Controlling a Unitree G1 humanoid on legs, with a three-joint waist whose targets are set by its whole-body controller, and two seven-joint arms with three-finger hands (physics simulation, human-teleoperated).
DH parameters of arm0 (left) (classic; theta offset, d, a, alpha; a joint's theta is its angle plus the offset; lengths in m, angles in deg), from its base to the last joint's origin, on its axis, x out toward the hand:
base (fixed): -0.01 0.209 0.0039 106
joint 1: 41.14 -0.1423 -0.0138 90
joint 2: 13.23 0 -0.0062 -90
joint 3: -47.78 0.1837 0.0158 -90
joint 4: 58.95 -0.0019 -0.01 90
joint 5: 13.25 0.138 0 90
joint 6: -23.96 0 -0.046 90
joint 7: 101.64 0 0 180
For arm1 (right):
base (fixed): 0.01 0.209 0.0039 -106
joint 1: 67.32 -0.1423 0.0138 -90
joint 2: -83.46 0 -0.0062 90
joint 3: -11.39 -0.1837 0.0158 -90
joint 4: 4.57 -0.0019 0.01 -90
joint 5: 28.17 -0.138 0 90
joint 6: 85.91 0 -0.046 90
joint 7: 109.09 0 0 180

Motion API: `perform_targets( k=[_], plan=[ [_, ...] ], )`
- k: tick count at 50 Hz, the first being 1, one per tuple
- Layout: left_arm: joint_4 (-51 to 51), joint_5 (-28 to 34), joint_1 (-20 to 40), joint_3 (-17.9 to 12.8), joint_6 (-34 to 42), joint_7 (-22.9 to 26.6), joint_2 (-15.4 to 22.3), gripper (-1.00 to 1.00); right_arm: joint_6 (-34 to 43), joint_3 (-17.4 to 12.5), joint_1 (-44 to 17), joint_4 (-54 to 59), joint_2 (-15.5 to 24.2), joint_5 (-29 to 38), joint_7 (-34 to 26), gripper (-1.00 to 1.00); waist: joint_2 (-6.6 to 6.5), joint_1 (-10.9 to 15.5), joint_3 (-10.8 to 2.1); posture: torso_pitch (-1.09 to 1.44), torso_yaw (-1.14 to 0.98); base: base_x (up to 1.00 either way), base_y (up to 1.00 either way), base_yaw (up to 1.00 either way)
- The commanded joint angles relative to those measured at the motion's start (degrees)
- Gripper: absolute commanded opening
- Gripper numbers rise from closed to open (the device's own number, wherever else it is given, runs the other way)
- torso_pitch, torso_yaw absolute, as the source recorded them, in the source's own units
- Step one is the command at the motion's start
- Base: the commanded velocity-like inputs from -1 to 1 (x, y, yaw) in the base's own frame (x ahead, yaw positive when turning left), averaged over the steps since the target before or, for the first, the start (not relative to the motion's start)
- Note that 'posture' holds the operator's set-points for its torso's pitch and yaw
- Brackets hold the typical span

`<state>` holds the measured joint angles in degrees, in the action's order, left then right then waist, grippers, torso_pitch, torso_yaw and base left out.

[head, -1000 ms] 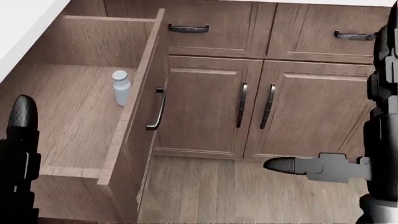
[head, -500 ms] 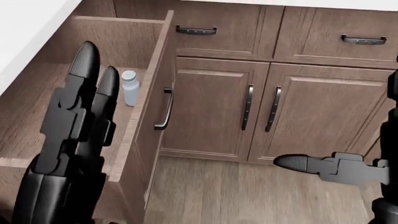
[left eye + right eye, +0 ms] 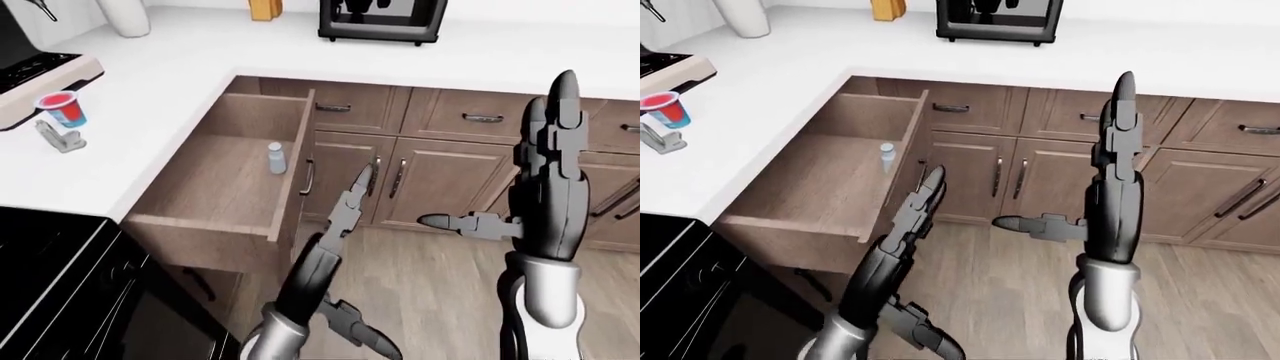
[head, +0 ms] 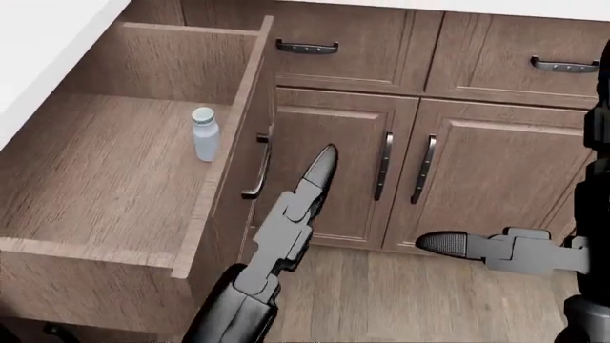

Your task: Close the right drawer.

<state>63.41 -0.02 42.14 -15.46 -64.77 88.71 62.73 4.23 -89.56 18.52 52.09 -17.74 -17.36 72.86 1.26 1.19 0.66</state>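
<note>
Wooden drawer pulled out, holding a bottle; left hand spread beside its front

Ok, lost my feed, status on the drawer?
Left robot hand open, near drawer handle. Right robot hand open, raised. Drawer fully out, bottle inside. Nothing blocking.

open drawer: 1 | bottle: 1 | red cup: 1 | hands: 2 — left hand, right hand
</note>
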Motion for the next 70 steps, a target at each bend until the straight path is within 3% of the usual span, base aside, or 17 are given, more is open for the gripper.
perform_targets(
  k=[1, 6, 16, 24, 36, 40, 52, 70],
  plan=[
    [-2.1, 0.1, 1.1, -0.8, -4.2, -0.4, -0.7, 1.0, -1.6, -0.3, -1.0, -1.8, 0.4, 0.0, 0.3, 1.0, 0.26, 0.0, -0.73, 0.0, 0.0, 0.0, 0.0, 0.0],
    [-7.3, -0.4, 2.0, -2.0, -5.9, 0.5, -2.1, 1.0, -1.7, -0.2, -1.1, -1.3, 0.5, 0.0, 0.3, 1.0, 0.34, 0.0, -0.76, 0.0, 0.0, 0.0, 0.0, 0.0],
    [-28.1, -2.1, 8.7, -9.0, -13.8, 2.2, -5.8, 1.0, -2.0, 0.0, -1.1, -0.7, 0.4, 0.2, 0.3, 1.0, 0.51, -0.1, -0.94, 0.0, 0.0, 0.0, 0.0, 0.0],
    [-35.1, -5.0, 10.0, -10.9, -17.1, 2.6, -7.7, 1.0, -2.6, 0.3, -1.0, 0.2, 0.3, 0.4, 0.5, 1.0, 0.66, -0.3, -1.03, 0.0, 0.0, 0.0, 0.0, 0.0],
    [-44.2, -11.2, 13.4, -14.7, -22.0, -0.7, -9.4, 1.0, -3.5, 0.7, -0.9, 1.1, 0.1, 0.6, 0.6, 1.0, 0.61, -0.5, -1.26, 0.0, 0.0, 0.0, 0.0, 0.0],
    [-48.0, -10.3, 16.2, -17.0, -23.0, -5.8, -9.7, 1.0, -3.7, 0.8, -1.0, 1.5, 0.1, 0.7, 0.6, 1.0, 0.63, -0.6, -1.28, 0.0, 0.0, 0.0, 0.0, 0.0],
    [-52.9, -12.2, 18.8, -19.1, -23.0, -10.7, -10.0, 1.0, -3.5, 1.0, -1.2, 1.8, 0.1, 0.6, 0.5, 1.0, 0.45, -0.8, -1.42, 0.0, 0.0, 0.0, 0.0, 0.0],
    [-57.2, -13.9, 20.3, -20.5, -22.1, -13.2, -10.0, 1.0, -3.6, 1.0, -1.1, 1.7, 0.1, 0.7, 0.5, 1.0, 0.32, -1.1, -1.54, 0.0, 0.0, 0.0, 0.0, 0.0]
  ],
)
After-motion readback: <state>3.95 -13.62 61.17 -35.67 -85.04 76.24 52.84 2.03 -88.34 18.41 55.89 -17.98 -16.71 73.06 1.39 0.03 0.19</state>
